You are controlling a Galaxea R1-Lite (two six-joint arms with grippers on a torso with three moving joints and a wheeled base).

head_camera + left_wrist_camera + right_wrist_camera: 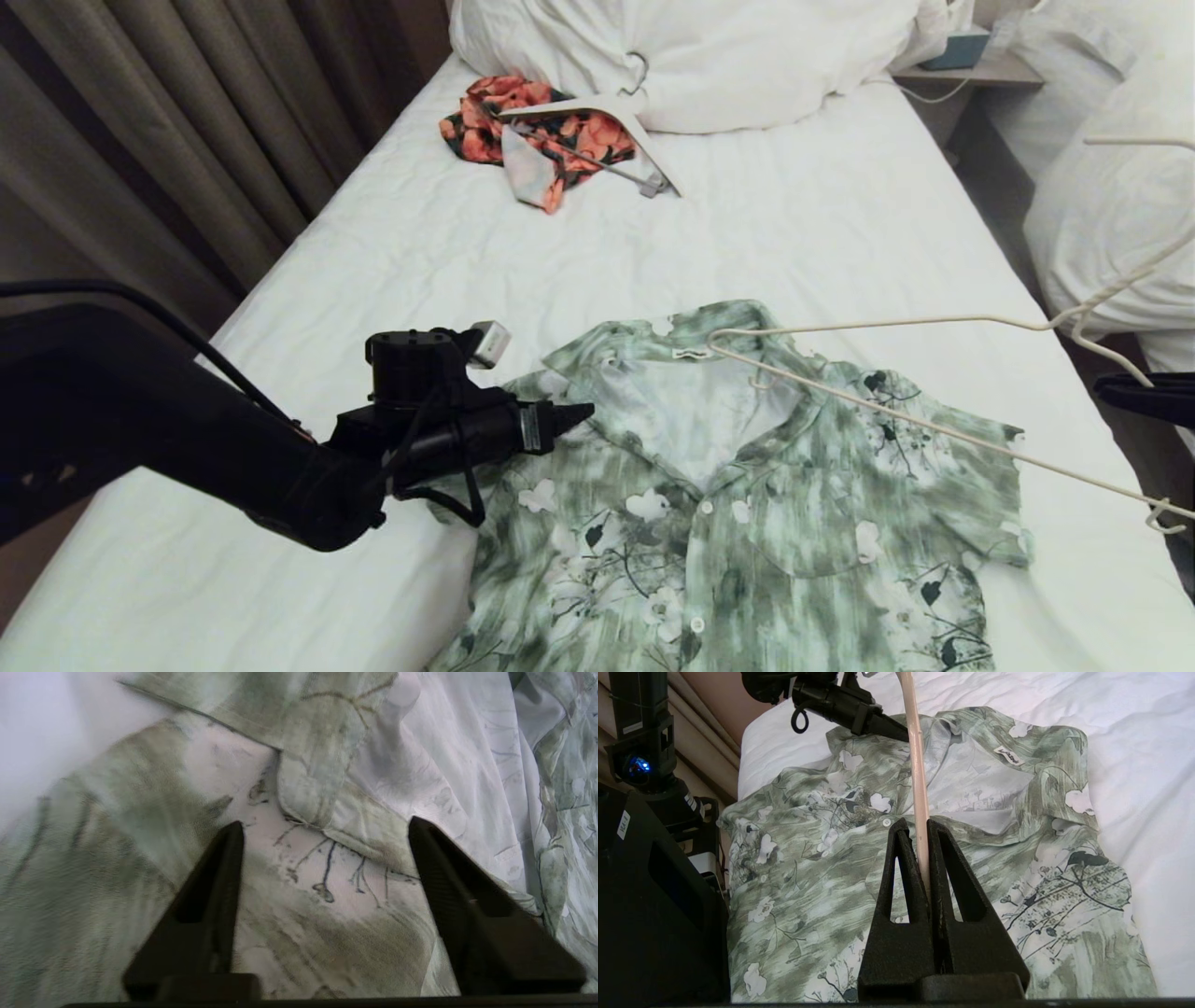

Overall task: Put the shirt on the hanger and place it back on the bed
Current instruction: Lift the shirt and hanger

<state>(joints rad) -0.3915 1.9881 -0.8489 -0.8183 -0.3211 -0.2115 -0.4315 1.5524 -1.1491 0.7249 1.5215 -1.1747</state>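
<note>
Head view: the shirt [747, 485] lies flat and face up on the bed [420, 280], at about 6 o'clock of the picture, its collar open toward 12 o'clock. The left pincer [579, 413] comes in from 9 o'clock and its tip is at the shirt's shoulder, beside the collar. The hanger [896, 373] reaches in from 3 o'clock, tilted, with one corner over the collar opening. At 12 o'clock an orange-red garment [532, 131] lies with a broad white hanger [607, 121] on it, next to a white pillow [709, 56].

Left wrist view: the left pincer [325, 828] is released, its two black fingers [219, 877] stand wide apart above the shirt [327, 877], near the edge of the collar. Nothing is between them.

Right wrist view: the right pincer [915, 826] is clenched on the hanger [919, 788], the thin cream bar running straight out between the two fingers toward 12 o'clock. Below it the shirt [971, 858] is spread on the white sheet of the bed [1134, 742]. The left pincer [901, 732] is seen at 12 o'clock, over the far shoulder of the shirt.
</note>
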